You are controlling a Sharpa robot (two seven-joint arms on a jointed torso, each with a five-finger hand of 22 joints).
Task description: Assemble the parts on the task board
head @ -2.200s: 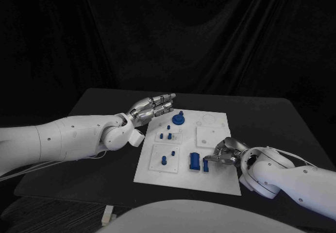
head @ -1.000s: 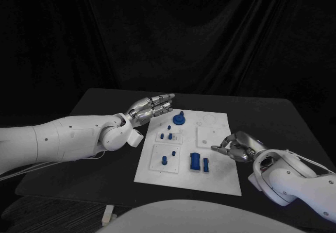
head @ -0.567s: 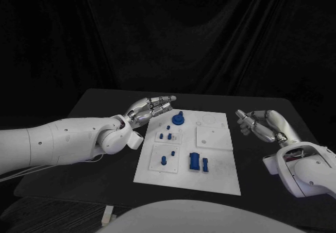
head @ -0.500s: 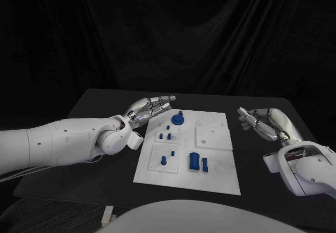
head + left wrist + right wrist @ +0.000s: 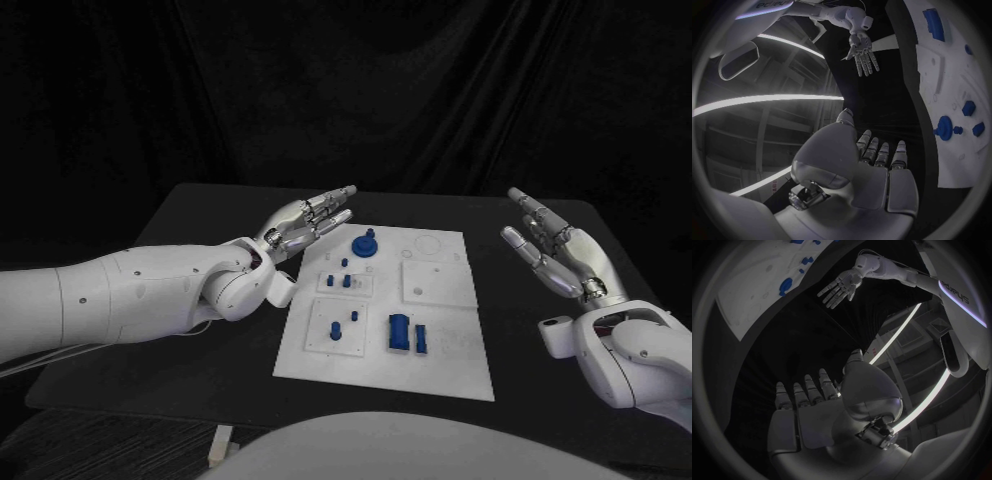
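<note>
1. My left hand [image 5: 307, 222] hangs by the far-left corner of the task board [image 5: 450, 355], fingers spread, nothing in it.
2. My right hand [image 5: 551, 246] is off to the board's right, also flat and empty.
3. The blue parts [image 5: 407, 333] sit on the board, mostly in its left half.

The parts [image 5: 400, 331] seem clear enough to identify.
</note>
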